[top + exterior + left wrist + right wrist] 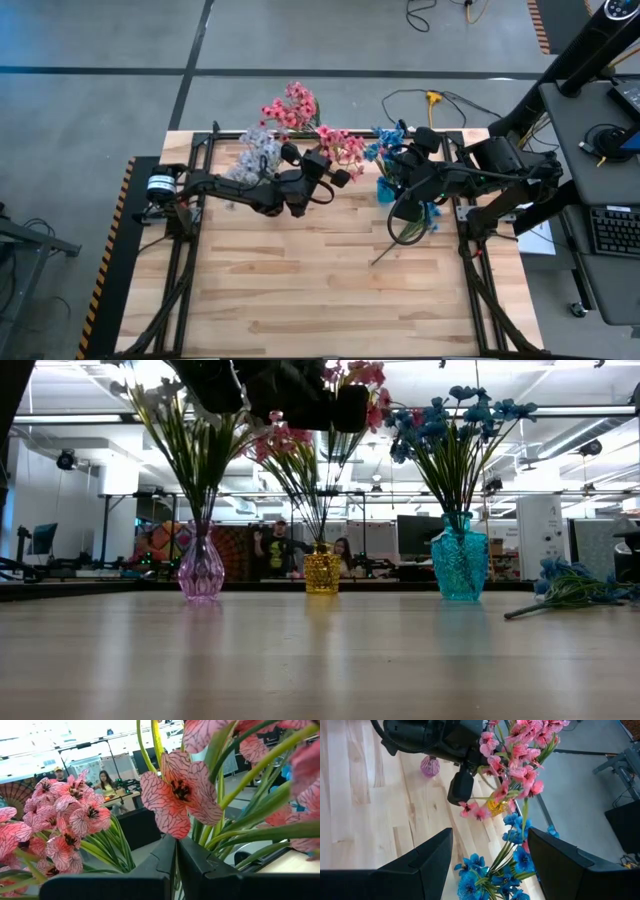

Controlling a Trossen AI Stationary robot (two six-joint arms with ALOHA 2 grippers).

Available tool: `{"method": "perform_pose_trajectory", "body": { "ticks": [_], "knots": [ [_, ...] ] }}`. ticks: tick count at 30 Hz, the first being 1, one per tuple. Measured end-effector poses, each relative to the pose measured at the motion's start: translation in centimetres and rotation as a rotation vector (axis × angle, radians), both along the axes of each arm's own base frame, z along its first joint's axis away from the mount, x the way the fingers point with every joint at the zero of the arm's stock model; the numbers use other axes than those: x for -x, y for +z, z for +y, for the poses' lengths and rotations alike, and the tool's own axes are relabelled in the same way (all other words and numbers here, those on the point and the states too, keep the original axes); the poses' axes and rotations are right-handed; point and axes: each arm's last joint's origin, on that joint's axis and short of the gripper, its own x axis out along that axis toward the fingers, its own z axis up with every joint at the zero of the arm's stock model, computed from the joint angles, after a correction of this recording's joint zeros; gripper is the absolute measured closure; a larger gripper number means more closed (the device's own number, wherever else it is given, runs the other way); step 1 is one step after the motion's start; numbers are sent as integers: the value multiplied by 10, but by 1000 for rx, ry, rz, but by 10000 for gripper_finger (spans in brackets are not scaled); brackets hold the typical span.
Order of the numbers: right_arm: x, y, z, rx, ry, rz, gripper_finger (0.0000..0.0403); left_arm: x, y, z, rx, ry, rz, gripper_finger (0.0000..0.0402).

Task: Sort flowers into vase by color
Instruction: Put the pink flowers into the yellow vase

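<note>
No readable text, labels or numbers anywhere.

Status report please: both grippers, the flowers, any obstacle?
Left gripper shut on pink flower above yellow vase. Right gripper open, waiting near blue vase. One blue sprig lies on table. No obstacle seen.

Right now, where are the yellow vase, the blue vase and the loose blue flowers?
yellow vase (321,572), low view, on its body.
blue vase (459,565), low view, on its body.
loose blue flowers (560,572), low view, on the blossoms.
</note>
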Motion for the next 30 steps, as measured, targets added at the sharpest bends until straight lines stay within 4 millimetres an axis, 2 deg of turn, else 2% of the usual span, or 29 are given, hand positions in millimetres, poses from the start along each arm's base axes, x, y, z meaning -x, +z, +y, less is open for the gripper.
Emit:
{"method": "perform_pose_trajectory", "body": {
  "ticks": [7, 16, 20, 30],
  "knots": [
    [0, 0, 0, -5, -5, -3, 154, -1, 0, -7, -7, -16, 16, 398],
    [0, 0, 0, -9, -10, -3, 154, -1, 0, -15, -13, -35, 27, 317],
    [0, 0, 0, -12, -12, -5, 154, -1, 0, -26, -14, -61, 29, 285],
    [0, 0, 0, -12, -12, -4, 154, -1, 0, -52, -30, -124, 58, 267]
  ]
}}
